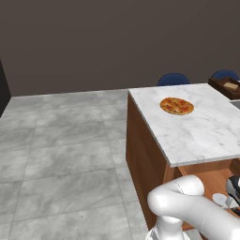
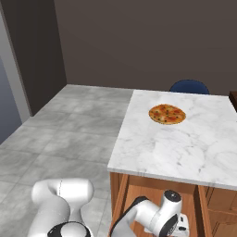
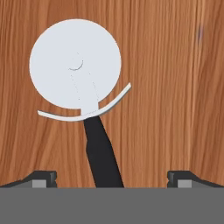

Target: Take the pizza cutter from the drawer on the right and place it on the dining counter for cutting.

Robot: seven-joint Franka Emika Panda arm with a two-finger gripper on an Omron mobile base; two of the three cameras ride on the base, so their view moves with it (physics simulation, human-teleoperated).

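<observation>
The dining counter (image 1: 201,126), a broad marble slab on a brown wooden base, carried a round pizza (image 1: 176,106) toward its far end and otherwise lay mostly bare. Below its near edge the drawer (image 2: 139,190) stood pulled out, its plain wood floor open to the arm reaching down into it. On that floor the pizza cutter (image 3: 81,87) lay flat, pale wheel away from the hand and short dark handle pointing back toward it. The gripper (image 3: 111,177) hovered directly above the handle with its fingers (image 3: 41,178) spread wide, one tip on each side and holding nothing. The step in hand looked like the descent to grasp. To do it well, the hand should probably drop straight down, keeping the handle centred between the tips, and close across the dark handle rather than the wheel or the curved guard, low enough to grip firmly without pressing into the drawer floor.
</observation>
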